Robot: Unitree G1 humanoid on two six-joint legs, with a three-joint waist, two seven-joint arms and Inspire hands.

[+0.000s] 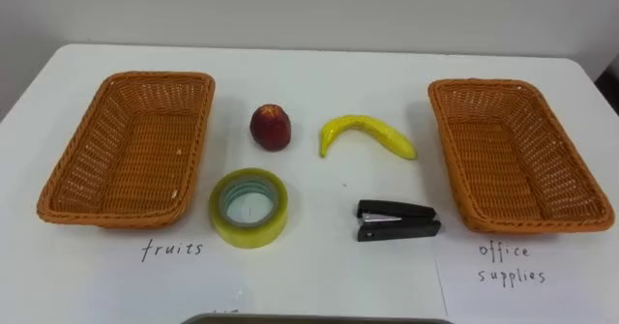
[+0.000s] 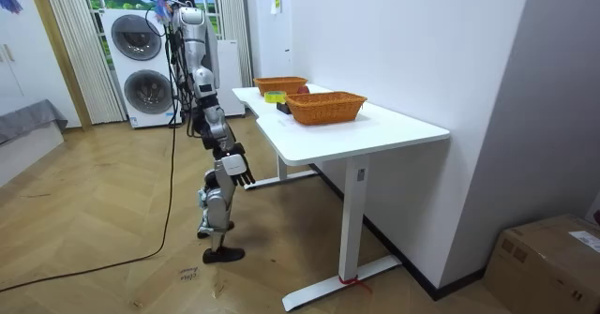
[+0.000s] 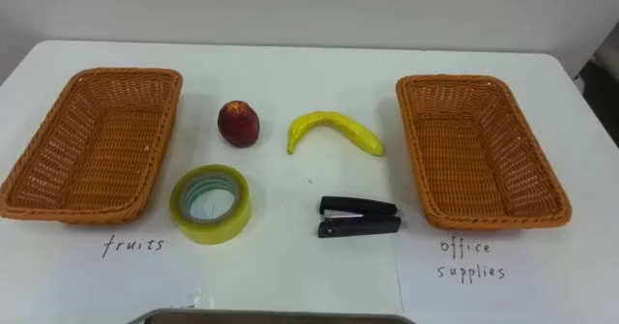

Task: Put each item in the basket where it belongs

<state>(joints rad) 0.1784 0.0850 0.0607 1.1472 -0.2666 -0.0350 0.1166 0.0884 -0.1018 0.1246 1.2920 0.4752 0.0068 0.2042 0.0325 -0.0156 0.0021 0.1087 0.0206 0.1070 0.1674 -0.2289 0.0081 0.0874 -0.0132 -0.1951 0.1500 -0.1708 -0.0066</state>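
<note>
Apple (image 1: 272,126) well apart from right hand (image 2: 239,170)

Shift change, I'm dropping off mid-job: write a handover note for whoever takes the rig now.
The right hand is open and empty, hanging at the robot's side by the table.
The apple, banana, tape roll and stapler lie on the table between the baskets.
Done: nothing; the fruits basket and office supplies basket are both empty.
Left: apple and banana into the fruits basket, tape roll and stapler into the office supplies basket.
</note>
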